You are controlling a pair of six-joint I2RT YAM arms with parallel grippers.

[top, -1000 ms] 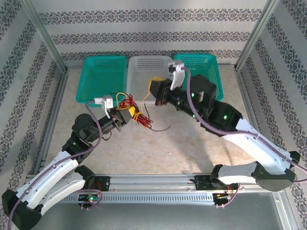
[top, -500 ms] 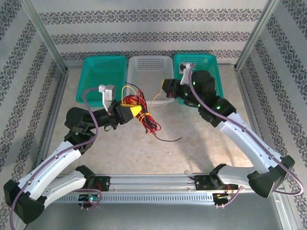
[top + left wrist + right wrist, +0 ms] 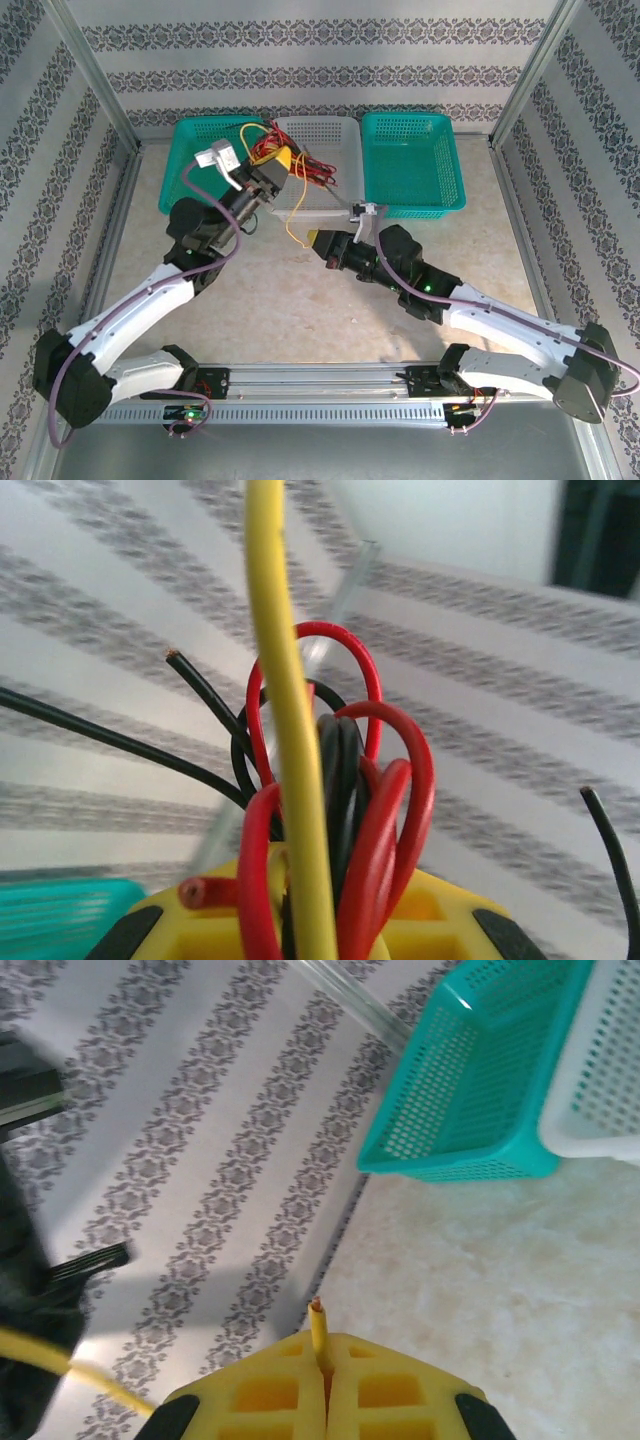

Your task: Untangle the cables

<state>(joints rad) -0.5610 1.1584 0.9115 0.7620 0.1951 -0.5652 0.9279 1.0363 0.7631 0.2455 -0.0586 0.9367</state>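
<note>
A tangled bundle of red and black cables (image 3: pixel 300 160) (image 3: pixel 350 810) hangs raised over the white basket. My left gripper (image 3: pixel 281 163) (image 3: pixel 320 935) is shut on it, the loops sticking out past its yellow fingers (image 3: pixel 450 920). A yellow wire (image 3: pixel 291 222) (image 3: pixel 285 730) runs from the bundle down to my right gripper (image 3: pixel 314 240) (image 3: pixel 325 1365). That gripper is raised over the table's middle and shut on the wire's end (image 3: pixel 318 1330), whose short tip pokes out between the closed fingers.
Three baskets line the back of the table: a teal one (image 3: pixel 200 170) (image 3: pixel 470 1090) on the left, a white one (image 3: pixel 335 135) (image 3: pixel 605 1070) in the middle, a teal one (image 3: pixel 415 165) on the right. Patterned walls and metal frame posts enclose the table.
My left gripper lifted the bundle up and back toward the baskets. My right gripper swung from near the baskets down to the table's middle with the yellow wire, drawing it out of the bundle.
</note>
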